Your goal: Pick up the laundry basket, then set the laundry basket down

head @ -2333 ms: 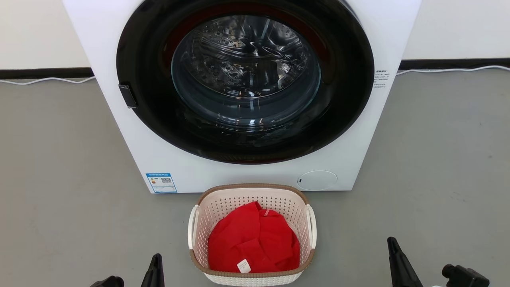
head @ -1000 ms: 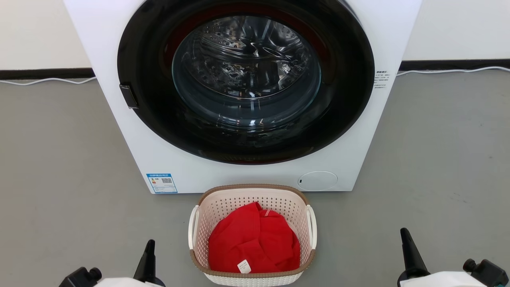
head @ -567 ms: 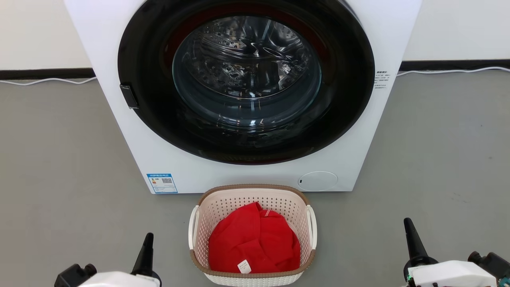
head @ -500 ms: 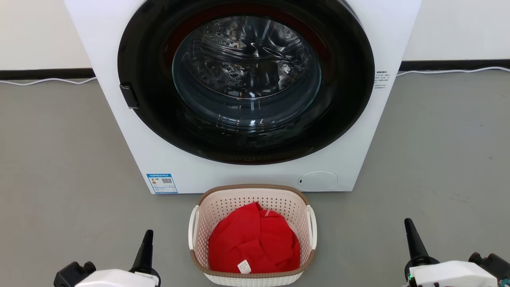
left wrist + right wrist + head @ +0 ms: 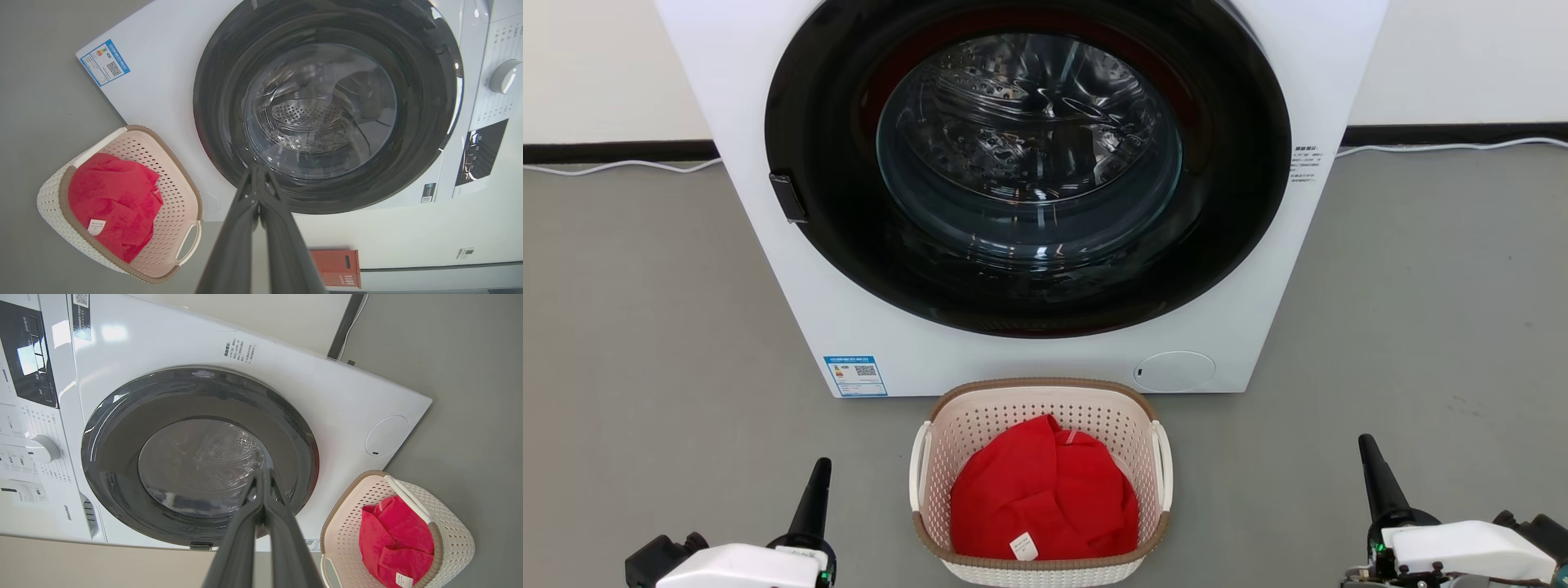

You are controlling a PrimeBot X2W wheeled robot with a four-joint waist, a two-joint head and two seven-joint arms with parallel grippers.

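While the laundry basket (image 5: 1041,482) sat on the floor (image 5: 645,327) before the washing machine (image 5: 1029,359), left hand (image 5: 818,478) and right hand (image 5: 1368,453) flanked it apart, pressed together, empty, fitting a coming lift or a finished set-down

laundry basket (image 5: 985,423) flanks: bare floor (image 5: 678,392) | rear: washing machine (image 5: 866,331) just behind

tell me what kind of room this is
Probably a laundry area, perhaps a test setup: a front-loading washing machine stands on a grey floor, with a laundry basket holding a red garment in front of it.
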